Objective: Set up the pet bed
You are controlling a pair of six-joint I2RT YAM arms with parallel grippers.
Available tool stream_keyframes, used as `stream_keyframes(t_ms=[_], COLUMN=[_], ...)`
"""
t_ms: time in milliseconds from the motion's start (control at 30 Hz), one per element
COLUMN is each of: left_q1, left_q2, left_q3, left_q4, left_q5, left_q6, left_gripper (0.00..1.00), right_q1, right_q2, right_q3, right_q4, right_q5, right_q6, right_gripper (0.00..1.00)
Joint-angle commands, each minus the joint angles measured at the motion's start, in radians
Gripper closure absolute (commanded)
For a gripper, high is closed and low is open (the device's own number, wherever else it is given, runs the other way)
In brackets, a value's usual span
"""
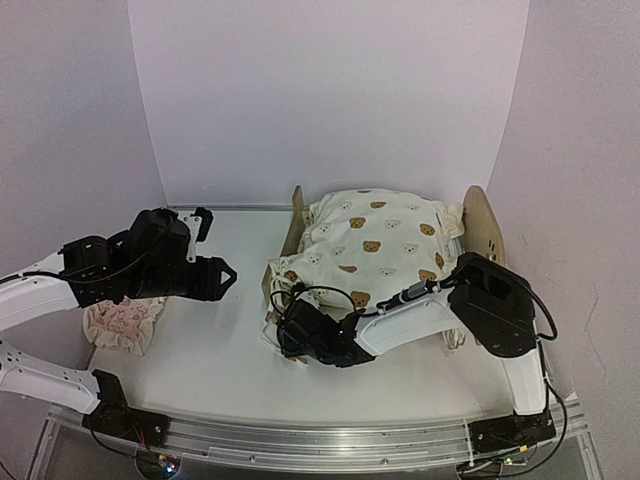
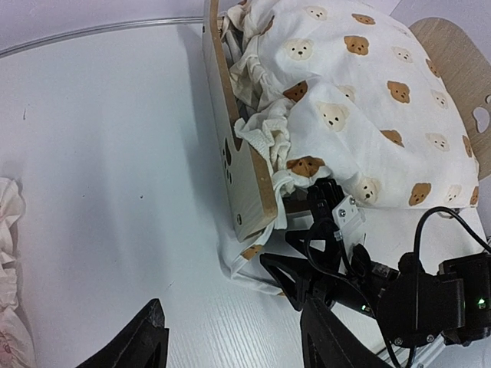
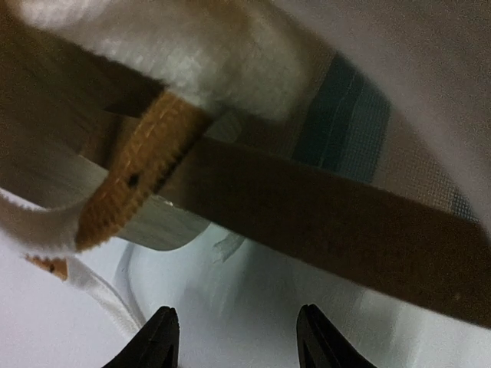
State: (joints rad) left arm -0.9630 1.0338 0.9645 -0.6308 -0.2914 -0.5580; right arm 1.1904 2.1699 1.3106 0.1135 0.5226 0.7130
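Note:
The pet bed (image 1: 293, 228) stands at centre right, its rounded headboard (image 1: 485, 225) at the right. The cream bear-print quilt (image 1: 375, 240) lies bunched over it and hides most of the mattress. My right gripper (image 1: 283, 336) is open and empty, low at the bed's near left corner. In the right wrist view its fingertips (image 3: 157, 341) face the wooden side rail (image 3: 307, 218), with a strip of blue-striped mattress (image 3: 353, 123) and a quilt tie (image 3: 138, 176) above. My left gripper (image 1: 222, 278) is open and empty, left of the bed. The left wrist view shows the footboard (image 2: 249, 192) and the right gripper (image 2: 307, 268).
The pinkish ruffled pillow (image 1: 122, 325) lies on the table at the far left, under my left arm, and shows at the left edge of the left wrist view (image 2: 9, 230). A corner of the quilt (image 2: 245, 264) hangs onto the table beside the footboard. White walls surround the table.

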Motion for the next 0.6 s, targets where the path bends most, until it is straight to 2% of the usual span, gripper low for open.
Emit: stream_keyframes(t_ms=[0,400,567], left_q1=[-0.003,-0.003,-0.003], left_q2=[-0.035,-0.069,-0.079], left_q3=[-0.019,-0.051,-0.055], left_q4=[-0.036,-0.038,-0.038], left_q5=[-0.003,-0.005,-0.005], left_q6=[0.013,0.044,0.046], left_gripper=[0.40,0.40,0.40], right_q1=[0.008,0.024,0.026], right_q2=[0.045,0.151,0.180], right_q3=[0.009,-0.020,-0.020], right_q4=[0.139,0.384,0.417], right_q5=[0.103,0.246,0.293], right_q6=[-0.020,-0.140,-0.155], right_gripper=[0.46,0.52,0.62])
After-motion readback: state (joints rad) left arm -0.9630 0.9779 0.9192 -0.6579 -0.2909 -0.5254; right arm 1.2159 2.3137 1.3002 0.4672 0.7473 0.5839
